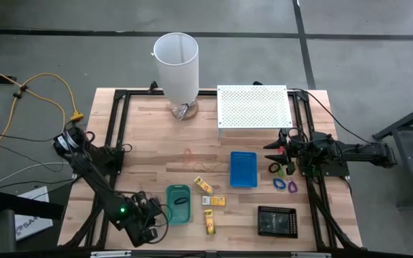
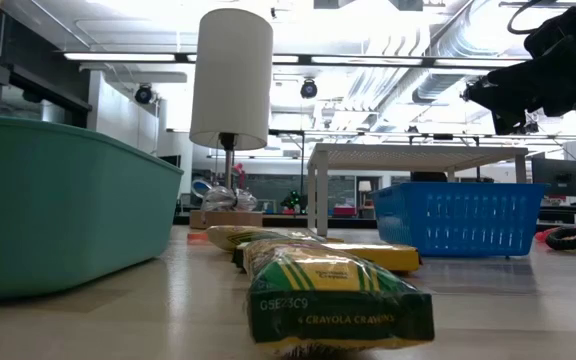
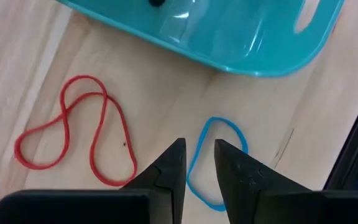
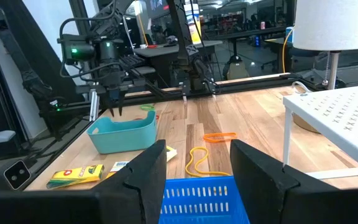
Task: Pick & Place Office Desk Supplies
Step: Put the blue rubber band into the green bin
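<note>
Left gripper [image 3: 199, 163] hovers point-down over the table, fingers slightly apart, nothing held. Directly under the tips lies a blue rubber band [image 3: 215, 160]; a red rubber band [image 3: 79, 134] lies just beside it, and the green tray [image 3: 229, 31] sits just beyond both. The bands look light, limp and flat on the wood, likely to slide; best pinch a single strand. Right gripper [image 4: 197, 168] waits above the blue tray [image 4: 204, 199], fingers apart, empty.
</note>
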### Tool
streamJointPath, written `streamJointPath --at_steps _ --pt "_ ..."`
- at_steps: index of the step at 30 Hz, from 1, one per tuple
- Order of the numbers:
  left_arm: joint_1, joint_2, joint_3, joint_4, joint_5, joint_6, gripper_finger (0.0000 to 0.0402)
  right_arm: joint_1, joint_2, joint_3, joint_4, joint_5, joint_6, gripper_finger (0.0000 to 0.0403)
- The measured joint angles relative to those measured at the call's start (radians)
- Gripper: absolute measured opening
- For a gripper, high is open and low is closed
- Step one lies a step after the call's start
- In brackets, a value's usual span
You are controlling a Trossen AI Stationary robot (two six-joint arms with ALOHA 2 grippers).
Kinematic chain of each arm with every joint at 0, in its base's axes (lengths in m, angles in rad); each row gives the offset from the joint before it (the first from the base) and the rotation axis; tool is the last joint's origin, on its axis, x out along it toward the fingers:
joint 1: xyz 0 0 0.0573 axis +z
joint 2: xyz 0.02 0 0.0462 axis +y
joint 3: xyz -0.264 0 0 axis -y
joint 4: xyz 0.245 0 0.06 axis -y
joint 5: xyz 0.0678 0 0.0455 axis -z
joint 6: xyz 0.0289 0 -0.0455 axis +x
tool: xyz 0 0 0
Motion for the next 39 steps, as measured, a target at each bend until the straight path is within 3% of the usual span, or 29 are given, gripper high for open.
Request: streamJointPath --at_steps 16,39 --pt "-0.07 0.084 0.0 0.006 0.016 0.054 0.008 0.0 0.0 0.0 0.0 0.0 0.0 0.0166" --pt "-0.032 0.112 0.0 -0.005 0.069 0.003 0.008 0.0 0.0 0.0 0.0 0.0 0.0 0.0166"
